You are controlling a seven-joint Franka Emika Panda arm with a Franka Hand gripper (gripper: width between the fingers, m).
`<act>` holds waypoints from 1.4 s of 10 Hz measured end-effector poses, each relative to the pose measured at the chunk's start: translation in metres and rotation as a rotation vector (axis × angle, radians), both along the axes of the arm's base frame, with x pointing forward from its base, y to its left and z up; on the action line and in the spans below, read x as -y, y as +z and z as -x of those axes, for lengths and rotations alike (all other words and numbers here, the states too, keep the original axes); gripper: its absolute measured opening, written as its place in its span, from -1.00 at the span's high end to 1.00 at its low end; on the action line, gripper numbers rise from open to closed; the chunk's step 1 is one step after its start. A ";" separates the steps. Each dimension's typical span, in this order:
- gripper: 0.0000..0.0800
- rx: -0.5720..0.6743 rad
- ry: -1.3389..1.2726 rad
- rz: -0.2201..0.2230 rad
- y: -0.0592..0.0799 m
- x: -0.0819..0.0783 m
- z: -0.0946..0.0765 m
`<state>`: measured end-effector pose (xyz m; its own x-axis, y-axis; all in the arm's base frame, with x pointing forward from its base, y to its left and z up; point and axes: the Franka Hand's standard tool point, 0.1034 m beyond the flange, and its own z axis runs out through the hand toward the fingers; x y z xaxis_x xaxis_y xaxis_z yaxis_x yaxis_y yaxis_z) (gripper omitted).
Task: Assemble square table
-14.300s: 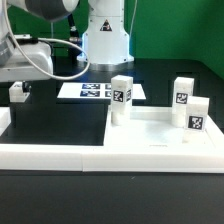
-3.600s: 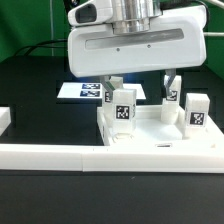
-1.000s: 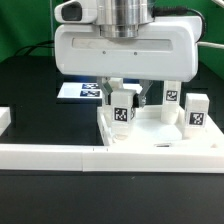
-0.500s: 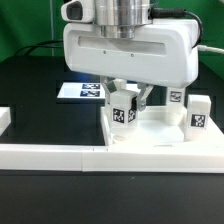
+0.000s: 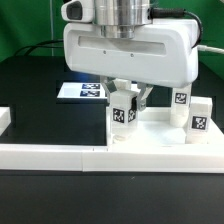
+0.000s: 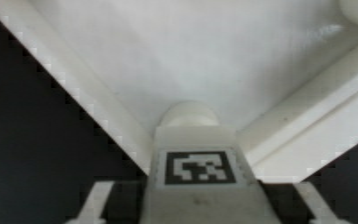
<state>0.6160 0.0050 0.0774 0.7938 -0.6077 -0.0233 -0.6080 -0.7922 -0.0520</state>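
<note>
My gripper (image 5: 124,104) is shut on a white table leg (image 5: 123,112), held upright with its black-and-white tag facing the camera. The leg sits at the near corner of the white square tabletop (image 5: 155,143) on the exterior view's left. In the wrist view the same leg (image 6: 199,150) fills the space between my fingers (image 6: 115,200), with the tabletop's inner surface (image 6: 176,50) beyond it. Two more tagged legs (image 5: 181,103) (image 5: 198,119) stand on the tabletop at the exterior view's right.
A long low white border wall (image 5: 50,155) runs along the front. The marker board (image 5: 82,91) lies flat behind my gripper on the black table. A small white part (image 5: 4,118) shows at the exterior view's left edge. My large white hand hides the middle of the scene.
My gripper and the held leg have shifted slightly toward the exterior view's right. The tabletop's left edge and the legs standing on it have slid the same way.
</note>
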 end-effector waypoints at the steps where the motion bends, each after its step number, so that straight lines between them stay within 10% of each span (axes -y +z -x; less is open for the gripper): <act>1: 0.27 0.000 0.000 0.000 0.000 0.000 0.000; 6: 0.27 0.000 -0.177 -0.004 0.001 0.000 -0.003; 11: 0.27 0.035 -0.933 -0.181 -0.001 -0.002 0.000; 14: 0.02 0.028 -0.982 -0.185 -0.002 -0.003 0.000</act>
